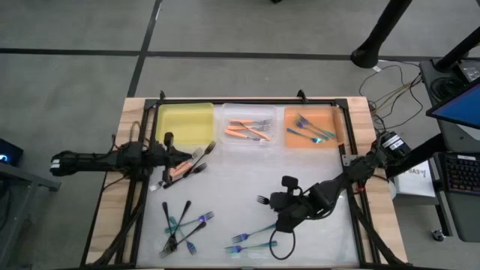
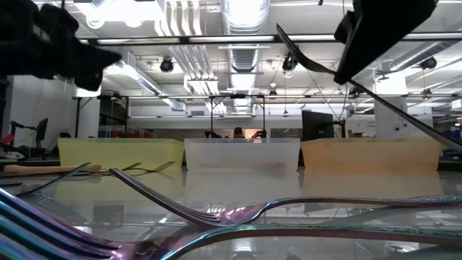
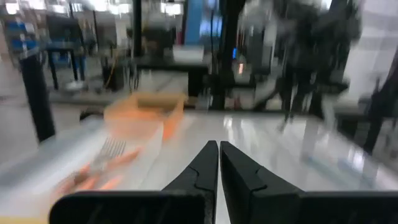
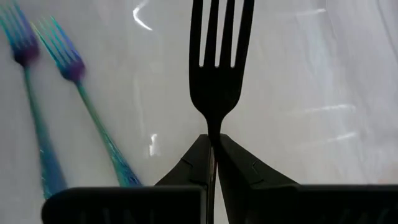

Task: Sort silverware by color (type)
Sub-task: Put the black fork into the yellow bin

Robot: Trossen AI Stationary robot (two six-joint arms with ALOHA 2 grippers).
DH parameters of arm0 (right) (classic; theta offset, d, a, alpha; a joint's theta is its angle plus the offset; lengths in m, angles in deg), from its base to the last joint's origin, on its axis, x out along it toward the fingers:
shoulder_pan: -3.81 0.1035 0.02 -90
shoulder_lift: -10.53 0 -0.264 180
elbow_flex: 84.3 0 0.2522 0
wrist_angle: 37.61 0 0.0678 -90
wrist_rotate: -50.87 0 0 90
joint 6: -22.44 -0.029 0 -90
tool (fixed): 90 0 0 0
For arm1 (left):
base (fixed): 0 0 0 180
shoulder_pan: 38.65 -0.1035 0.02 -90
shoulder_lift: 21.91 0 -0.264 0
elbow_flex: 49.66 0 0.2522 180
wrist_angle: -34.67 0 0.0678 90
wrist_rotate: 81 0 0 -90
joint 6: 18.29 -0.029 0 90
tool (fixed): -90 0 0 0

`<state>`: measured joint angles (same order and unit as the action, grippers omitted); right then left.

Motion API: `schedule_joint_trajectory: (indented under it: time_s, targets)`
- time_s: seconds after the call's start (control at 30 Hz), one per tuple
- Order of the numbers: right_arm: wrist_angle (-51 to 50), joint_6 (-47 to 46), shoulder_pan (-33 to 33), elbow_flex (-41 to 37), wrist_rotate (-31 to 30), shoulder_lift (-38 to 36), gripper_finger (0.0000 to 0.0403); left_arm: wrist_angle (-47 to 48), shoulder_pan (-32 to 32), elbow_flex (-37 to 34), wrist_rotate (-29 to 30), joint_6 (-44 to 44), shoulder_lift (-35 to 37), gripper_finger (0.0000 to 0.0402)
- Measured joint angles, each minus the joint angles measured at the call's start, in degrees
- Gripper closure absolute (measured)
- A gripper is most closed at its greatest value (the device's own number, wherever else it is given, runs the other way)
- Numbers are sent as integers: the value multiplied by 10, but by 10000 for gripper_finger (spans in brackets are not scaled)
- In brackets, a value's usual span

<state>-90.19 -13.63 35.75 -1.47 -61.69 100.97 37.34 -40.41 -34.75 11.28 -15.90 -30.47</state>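
My right gripper (image 1: 273, 202) hangs over the near middle of the table, shut on a black fork (image 4: 217, 68) whose tines point away from the fingers. In the low view the fork (image 2: 303, 58) is high above the table. My left gripper (image 3: 219, 144) is shut on nothing and points level over the table's left side, beside a few orange-handled forks (image 1: 180, 171) lying flat. Black and teal forks (image 1: 184, 225) lie at the near left, and teal forks (image 1: 247, 238) lie just nearside of my right gripper. My right gripper pinches the black fork between its two fingers at the narrow neck (image 4: 213, 127) just behind the tines. The fork lies across the fingers, and its handle runs out past them. The gripper slants downward. The fork is lifted clear of the table.
Three trays stand in a row along the far edge: a yellow one (image 1: 169, 124), a clear one (image 1: 229, 126) holding orange forks, and an orange one (image 1: 337, 124) holding teal forks. A black frame rail (image 1: 247, 102) borders the table.
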Motion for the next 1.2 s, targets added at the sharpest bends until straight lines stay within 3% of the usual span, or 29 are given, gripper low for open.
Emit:
schedule_joint_trajectory:
  time_s: [0.2, 0.33, 0.47, 0.63, 1.2]
  targets:
    - [11, 37, -3, 5, 0, 0, 394, -170, 1, 0, 0, 3, -8, 402]
    - [11, 43, -9, 7, -1, 0, 394, -243, 1, 0, 1, -44, -9, 402]
    - [13, 47, -9, 8, -1, 0, 394, -289, 1, 0, 1, -12, -9, 402]
    - [14, 48, -9, 8, 0, 0, 394, -299, 1, 0, 1, 61, -9, 402]
    - [15, 48, -14, 8, 0, 0, 394, -297, 1, 0, 15, 61, -19, 402]
